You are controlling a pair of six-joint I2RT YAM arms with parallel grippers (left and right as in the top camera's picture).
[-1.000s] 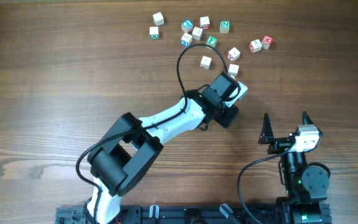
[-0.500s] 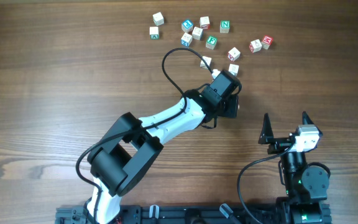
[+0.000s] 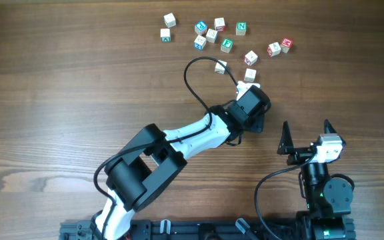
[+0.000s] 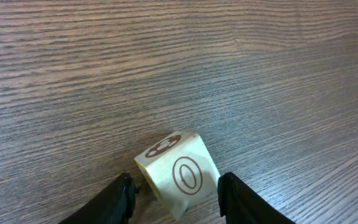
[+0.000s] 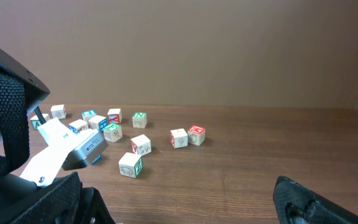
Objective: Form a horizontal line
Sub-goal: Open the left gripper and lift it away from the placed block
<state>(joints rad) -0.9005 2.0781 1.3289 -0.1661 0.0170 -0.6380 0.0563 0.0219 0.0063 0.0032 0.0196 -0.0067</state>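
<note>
Cream: one cube (image 4: 178, 171), left end effector's (image 4: 175, 190) grip unclear; right end effector (image 3: 306, 138) gapes empty.

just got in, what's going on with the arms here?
The left hand is reached out to the edge of the scattered blocks. It has one pale cube, marked with an O, between its fingers, which are part open around it. I cannot tell whether the cube is lifted off the table. The right hand sits open near its base, holding nothing. No line is formed yet.
</note>
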